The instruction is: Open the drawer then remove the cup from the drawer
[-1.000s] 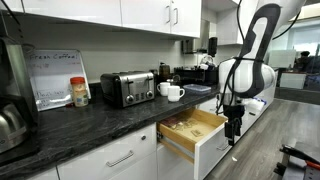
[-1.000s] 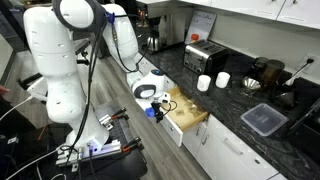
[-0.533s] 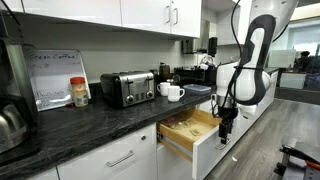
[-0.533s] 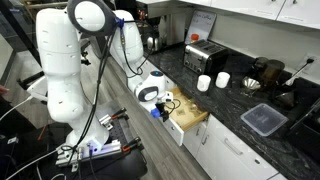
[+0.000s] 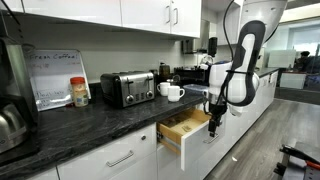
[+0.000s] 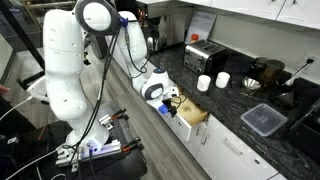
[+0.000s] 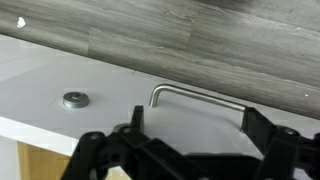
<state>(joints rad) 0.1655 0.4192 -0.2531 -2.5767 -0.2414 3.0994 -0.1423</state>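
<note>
The drawer (image 5: 186,129) stands pulled out under the dark counter, with its light wooden box showing; it also shows in an exterior view (image 6: 192,115). My gripper (image 5: 212,124) (image 6: 166,104) hangs at the drawer's front edge. In the wrist view the open, empty fingers (image 7: 190,140) sit just above the white drawer front (image 7: 110,90) and its silver bar handle (image 7: 200,96). No cup shows inside the drawer. Two white mugs (image 5: 175,93) (image 6: 204,82) stand on the counter beside the toaster.
A silver toaster (image 5: 127,88), a red-lidded jar (image 5: 79,91) and a whiteboard stand on the counter. A kettle (image 5: 10,122) is at the near end. A clear container (image 6: 262,119) lies on the counter. The robot base and cables (image 6: 95,150) are on a dark stand.
My gripper has moved from out in front of the open drawer in toward its front edge, closer to the counter. The mugs have not moved.
</note>
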